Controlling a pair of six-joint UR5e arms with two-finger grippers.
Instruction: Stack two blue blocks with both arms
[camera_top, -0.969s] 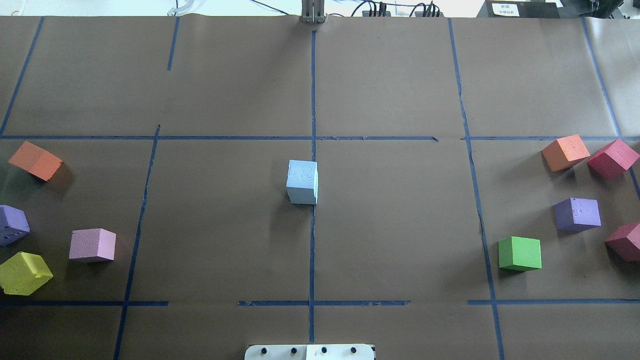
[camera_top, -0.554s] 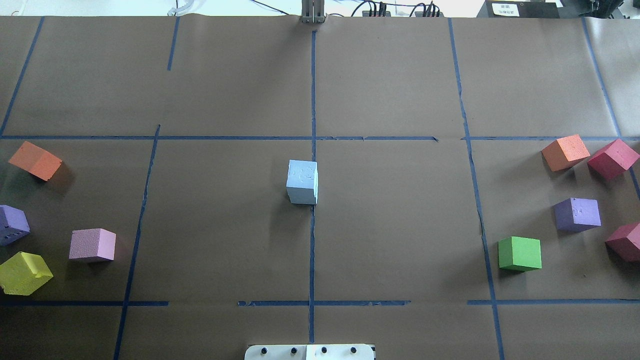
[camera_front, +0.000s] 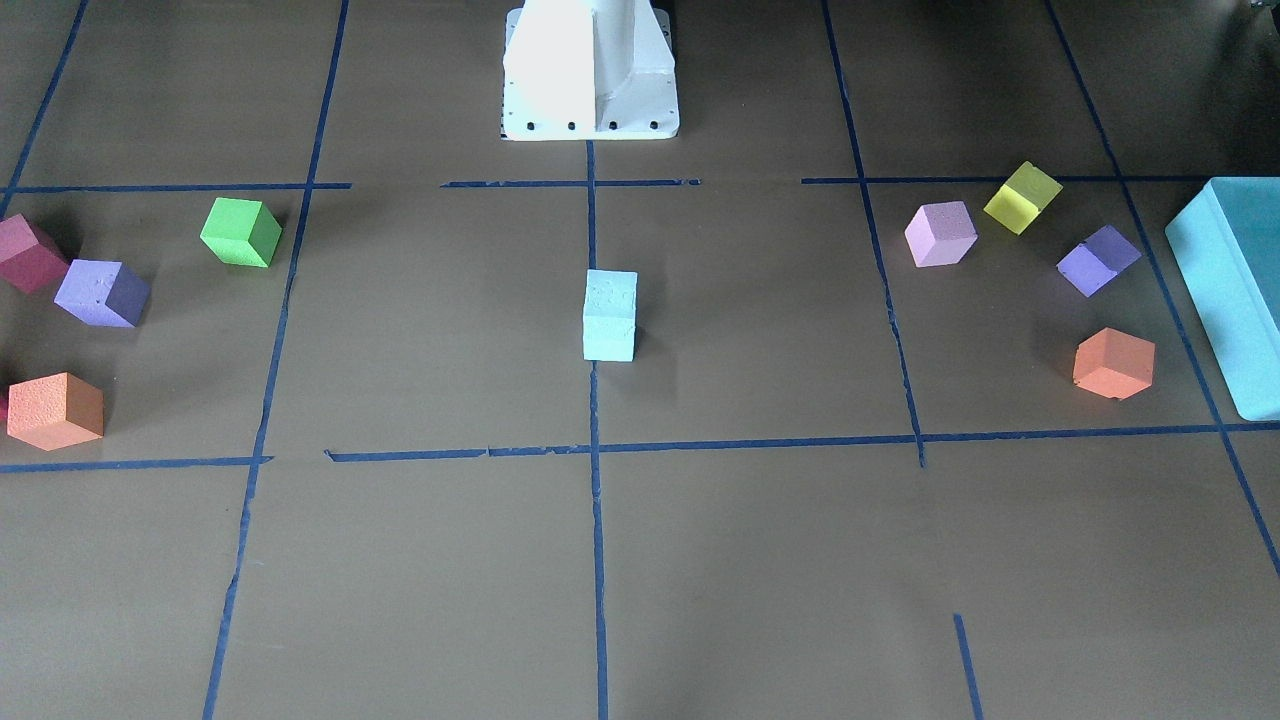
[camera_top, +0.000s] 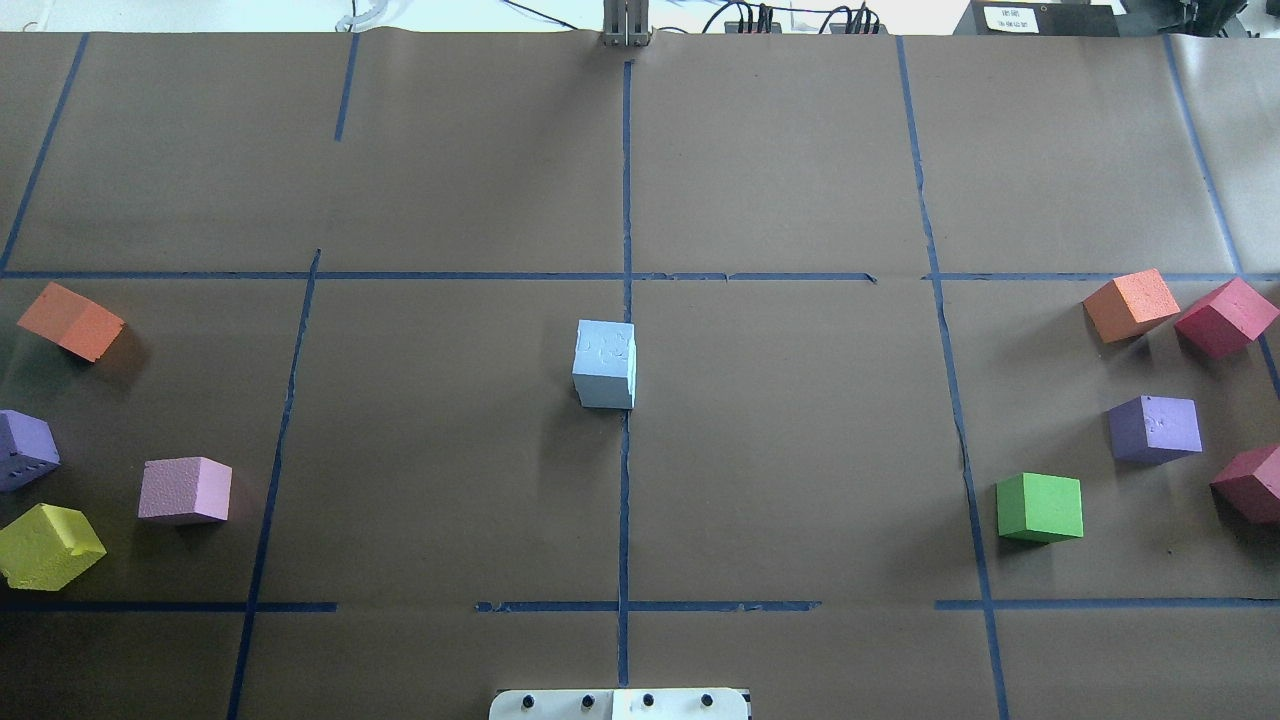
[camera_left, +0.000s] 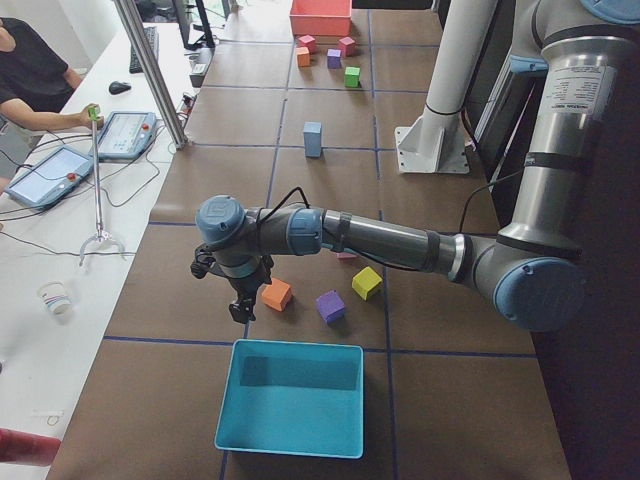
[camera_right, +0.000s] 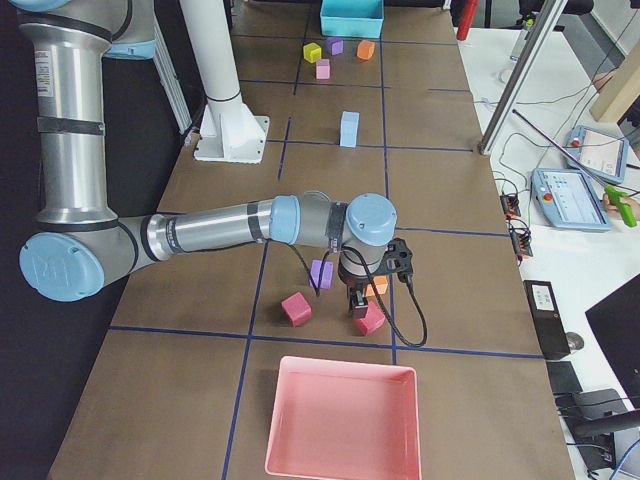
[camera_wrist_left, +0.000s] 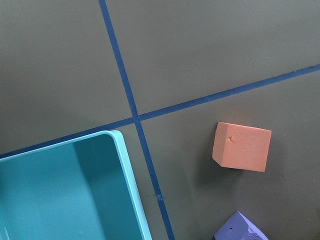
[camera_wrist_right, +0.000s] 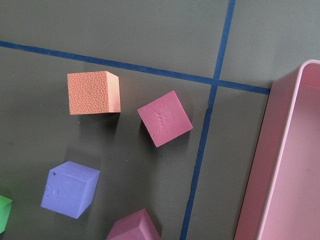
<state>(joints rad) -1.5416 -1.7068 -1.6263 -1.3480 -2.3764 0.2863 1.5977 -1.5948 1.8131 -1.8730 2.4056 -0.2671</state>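
Brown paper (camera_top: 800, 170) gridded with blue tape (camera_top: 625, 200) forms the work surface. The blue blocks (camera_top: 604, 365) stand stacked at its centre, on the middle tape line, in front of the white base (camera_front: 590, 70). Other cubes (camera_top: 185, 490) cluster well apart toward both ends. The left gripper (camera_left: 240, 312) hangs near an orange cube (camera_left: 276, 295) and the teal bin (camera_left: 290, 400) at one end. The right gripper (camera_right: 356, 306) hangs over a red cube (camera_right: 369, 318) near the pink bin (camera_right: 340, 420). I cannot tell whether either is spread or pressed together. A desk (camera_left: 40, 330) with tablets (camera_left: 50, 175) borders the operators' edge.

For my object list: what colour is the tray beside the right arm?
The tray is pink, clearest in the exterior right view.
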